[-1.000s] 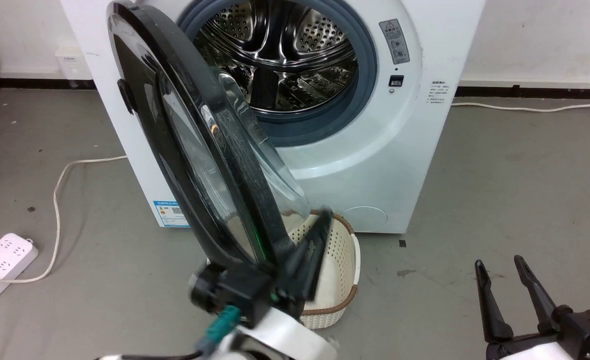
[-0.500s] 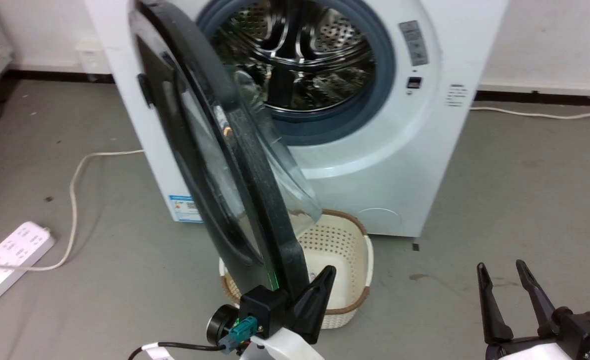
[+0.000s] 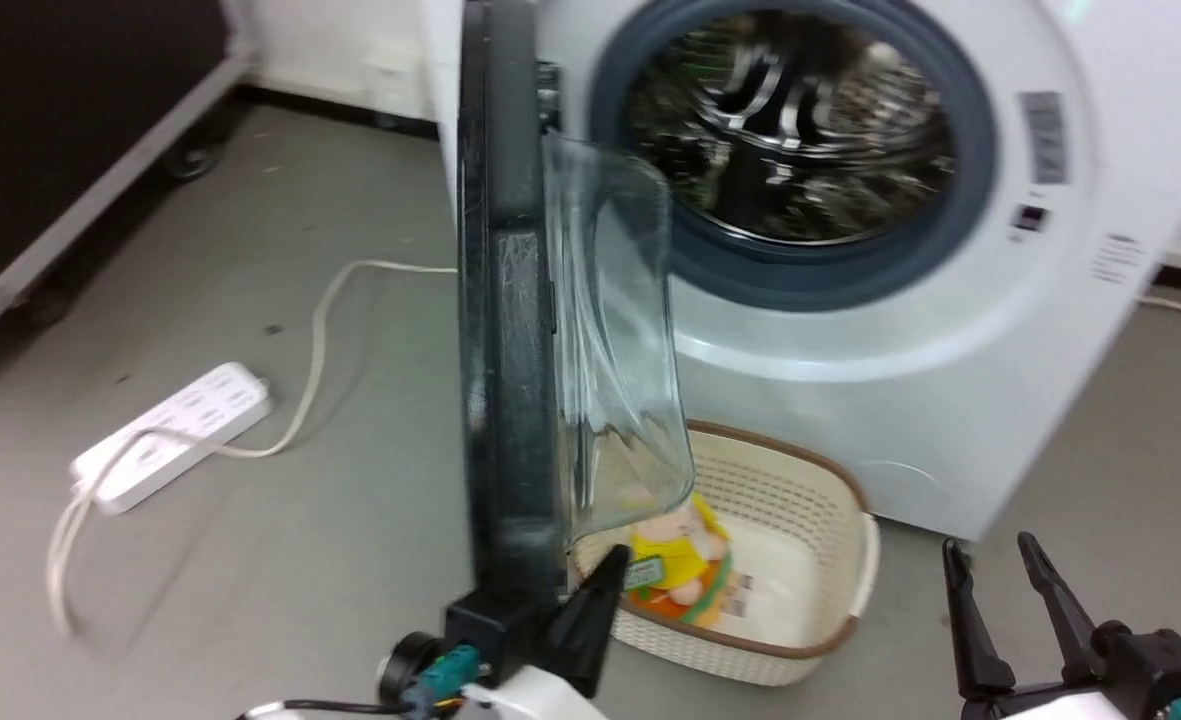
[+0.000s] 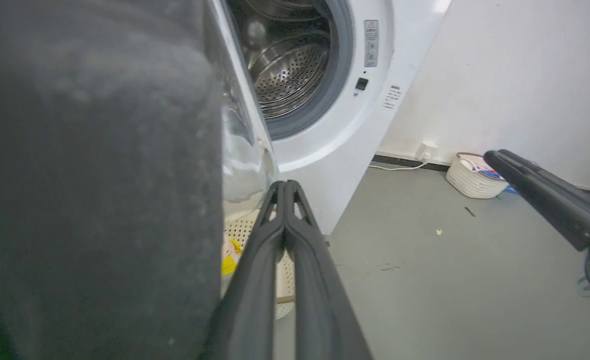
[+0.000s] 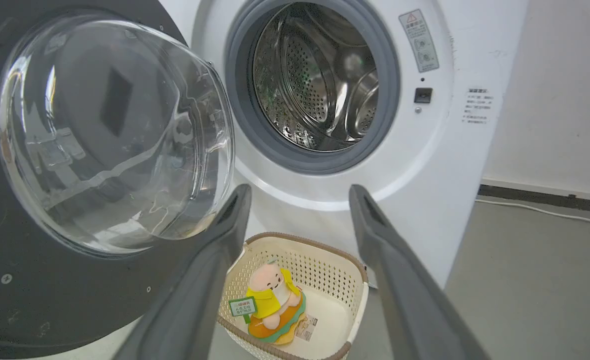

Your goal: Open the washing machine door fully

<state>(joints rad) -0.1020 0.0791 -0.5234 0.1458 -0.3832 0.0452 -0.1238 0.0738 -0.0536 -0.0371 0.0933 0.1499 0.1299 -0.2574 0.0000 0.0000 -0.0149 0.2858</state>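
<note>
Probably a lab or test room: a washing machine [image 3: 950, 400] on a bare grey floor [image 3: 350, 520], with a loose power strip [image 3: 175, 435] and a black wheeled case [image 3: 70, 90].

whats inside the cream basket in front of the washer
The cream perforated plastic basket holds a small plush toy, pink-headed with a yellow top, and a printed paper slip beside it. Whatever lies under the toy is covered.

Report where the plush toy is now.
Head view, low centre: the plush toy lies in the cream basket on the floor before the washing machine, just right of the lower edge of the washing machine door.
</note>
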